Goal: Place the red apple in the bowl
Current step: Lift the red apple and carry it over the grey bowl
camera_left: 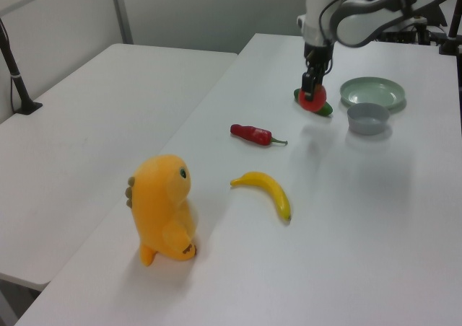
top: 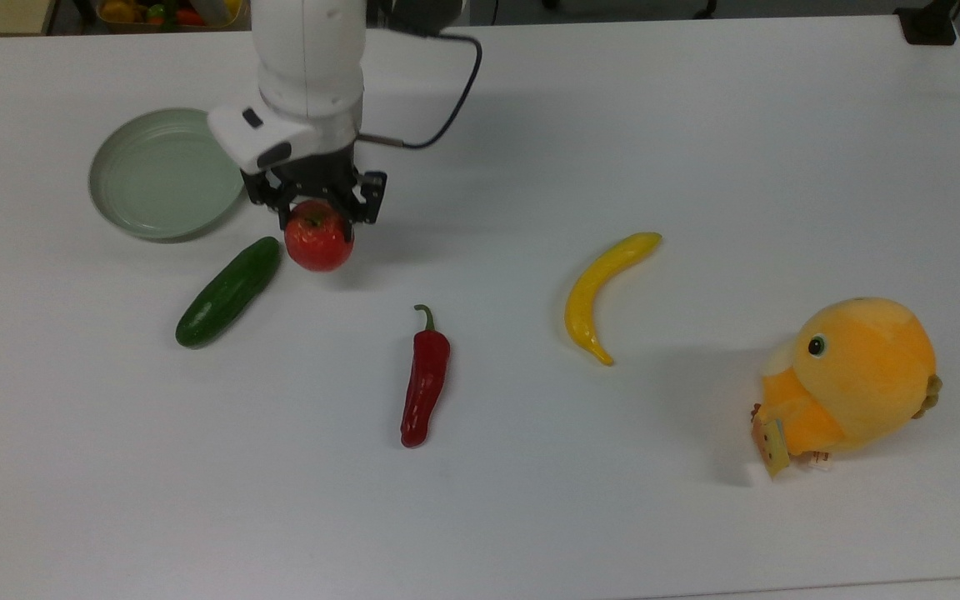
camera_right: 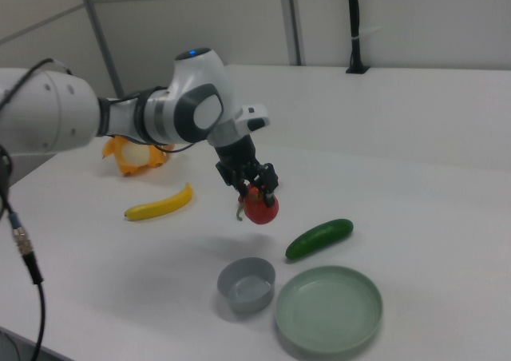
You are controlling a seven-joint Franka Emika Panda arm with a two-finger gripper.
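Note:
My gripper [top: 315,218] [camera_left: 311,92] [camera_right: 254,193] is shut on the red apple [top: 318,242] [camera_left: 312,99] [camera_right: 261,207], gripping it from above. The apple hangs clear of the white table, its shadow lying beneath it. In the left view the small grey bowl [camera_left: 367,117] stands to the right of the apple. In the right view the grey bowl [camera_right: 247,284] sits below the apple, toward the table's near edge. The arm hides the bowl in the top view.
A pale green plate [top: 165,172] [camera_left: 372,92] [camera_right: 328,309] lies beside the bowl. A green cucumber [top: 227,291] [camera_right: 319,237] lies close to the apple. A red chili pepper [top: 425,379], a yellow banana [top: 602,291] and an orange plush toy [top: 855,379] lie further off.

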